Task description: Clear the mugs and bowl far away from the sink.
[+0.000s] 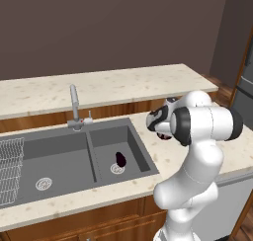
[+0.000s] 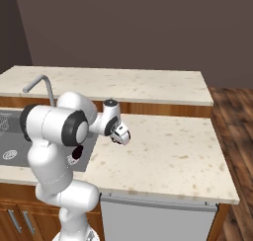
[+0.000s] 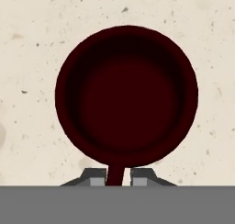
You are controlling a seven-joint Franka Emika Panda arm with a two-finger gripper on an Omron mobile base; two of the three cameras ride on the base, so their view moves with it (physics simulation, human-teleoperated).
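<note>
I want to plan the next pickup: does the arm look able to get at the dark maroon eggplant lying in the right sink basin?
Probably not right now: the gripper is shut on a maroon mug's handle over the counter. Otherwise the eggplant in the basin lies uncovered, open from above.

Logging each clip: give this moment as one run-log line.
gripper: shut on maroon mug handle | mug: on counter | eggplant: in sink

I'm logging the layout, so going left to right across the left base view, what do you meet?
Wire rack → left drain → faucet → eggplant in the right basin → robot arm
</note>
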